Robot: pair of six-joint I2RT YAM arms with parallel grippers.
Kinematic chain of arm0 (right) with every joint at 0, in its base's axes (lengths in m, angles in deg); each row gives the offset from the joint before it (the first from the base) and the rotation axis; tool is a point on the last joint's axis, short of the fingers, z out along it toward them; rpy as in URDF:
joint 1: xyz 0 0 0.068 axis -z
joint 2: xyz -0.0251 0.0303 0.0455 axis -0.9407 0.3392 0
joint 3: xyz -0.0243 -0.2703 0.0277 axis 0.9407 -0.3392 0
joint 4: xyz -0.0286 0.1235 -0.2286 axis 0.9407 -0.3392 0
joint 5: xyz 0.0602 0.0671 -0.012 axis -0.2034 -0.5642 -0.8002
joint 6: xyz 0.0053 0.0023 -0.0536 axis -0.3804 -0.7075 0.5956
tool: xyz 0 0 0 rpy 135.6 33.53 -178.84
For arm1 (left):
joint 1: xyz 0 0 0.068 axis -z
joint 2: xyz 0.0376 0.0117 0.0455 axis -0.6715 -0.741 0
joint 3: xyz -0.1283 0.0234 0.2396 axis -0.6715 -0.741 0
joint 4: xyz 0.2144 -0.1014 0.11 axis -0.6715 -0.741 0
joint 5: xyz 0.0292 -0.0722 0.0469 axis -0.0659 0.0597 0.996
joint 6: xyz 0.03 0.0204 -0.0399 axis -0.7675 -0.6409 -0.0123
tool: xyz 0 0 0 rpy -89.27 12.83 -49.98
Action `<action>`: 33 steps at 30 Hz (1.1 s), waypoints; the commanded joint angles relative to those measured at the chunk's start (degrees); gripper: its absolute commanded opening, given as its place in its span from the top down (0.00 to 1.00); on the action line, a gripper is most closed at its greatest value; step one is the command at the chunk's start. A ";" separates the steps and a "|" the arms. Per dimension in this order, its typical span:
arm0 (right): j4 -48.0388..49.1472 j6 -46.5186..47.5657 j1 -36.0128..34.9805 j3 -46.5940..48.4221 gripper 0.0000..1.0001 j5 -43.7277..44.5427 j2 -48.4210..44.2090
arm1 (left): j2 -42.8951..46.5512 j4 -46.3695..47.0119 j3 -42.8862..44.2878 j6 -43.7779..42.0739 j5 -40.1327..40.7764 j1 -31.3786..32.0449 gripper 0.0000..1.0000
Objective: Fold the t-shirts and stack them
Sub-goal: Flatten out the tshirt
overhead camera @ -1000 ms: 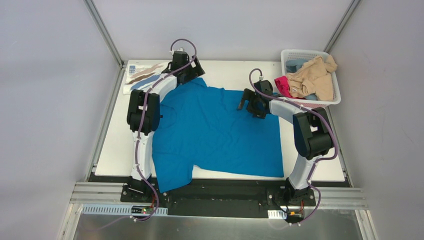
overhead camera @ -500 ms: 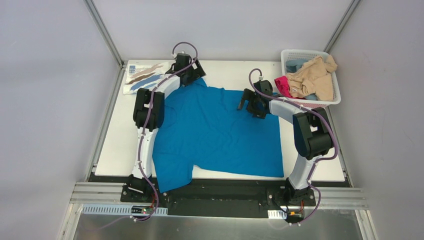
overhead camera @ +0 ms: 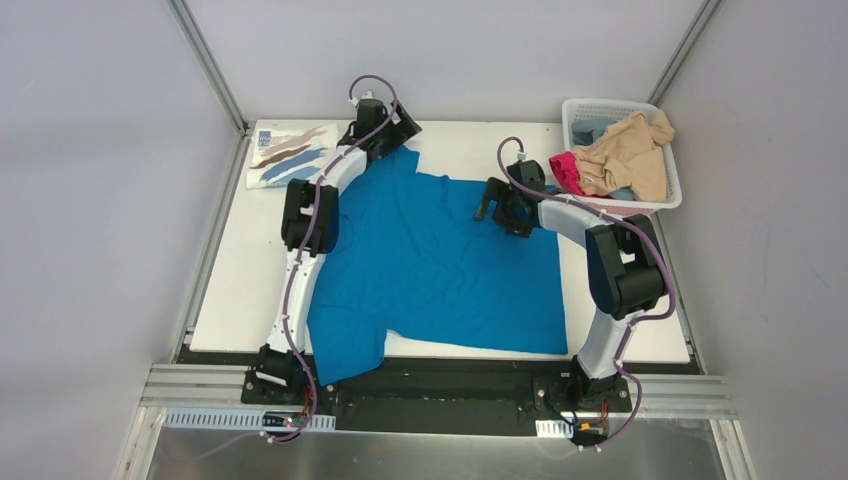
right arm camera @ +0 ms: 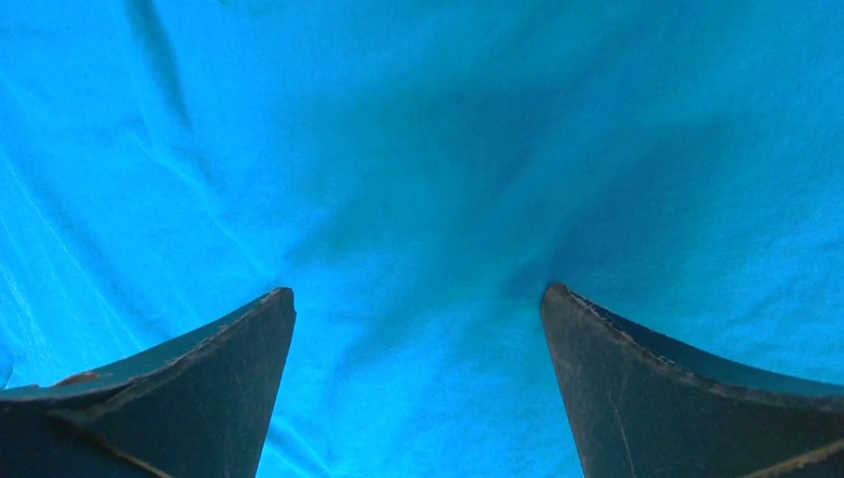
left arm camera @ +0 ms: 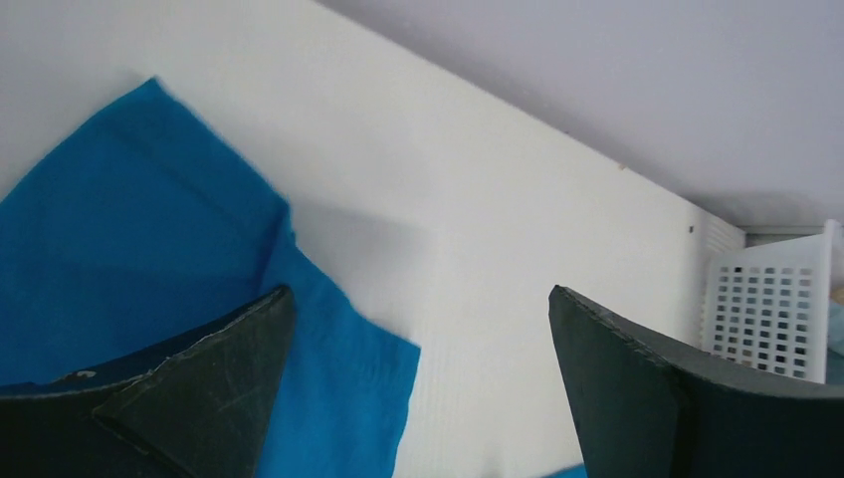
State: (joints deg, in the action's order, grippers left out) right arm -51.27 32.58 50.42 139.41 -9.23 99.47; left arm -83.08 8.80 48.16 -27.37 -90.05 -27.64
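A bright blue t-shirt lies spread flat across the middle of the white table. My left gripper is open at the shirt's far left sleeve; in the left wrist view its jaws straddle the sleeve's edge and bare table. My right gripper is open, pressed down on the shirt near its far edge; in the right wrist view blue cloth fills the view. A folded white shirt with brown and blue brushstrokes lies at the far left corner.
A white mesh basket at the far right corner holds beige, pink and pale-blue shirts. The basket's corner shows in the left wrist view. The blue shirt's near sleeve hangs over the table's front edge.
My left arm has stretched farther toward the back of the table, moving its gripper along the shirt's far left sleeve. The right arm has not moved.
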 commanded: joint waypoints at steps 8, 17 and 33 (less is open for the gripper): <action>-5.69 1.00 0.06 -0.72 0.01 2.02 0.75 | -3.18 1.66 11.35 -3.14 -1.93 0.93 0.01; -8.31 0.33 0.21 3.47 0.01 6.28 -4.23 | 13.94 -7.64 3.75 -15.38 1.93 0.95 0.01; -12.38 1.56 4.73 14.84 0.01 15.22 3.46 | 31.05 -10.46 -30.49 -14.96 4.75 -2.53 0.00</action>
State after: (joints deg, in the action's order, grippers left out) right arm -62.33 33.01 53.05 150.42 2.73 99.10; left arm -47.91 0.78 19.24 -44.11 -81.83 -28.40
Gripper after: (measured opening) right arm 0.993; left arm 0.995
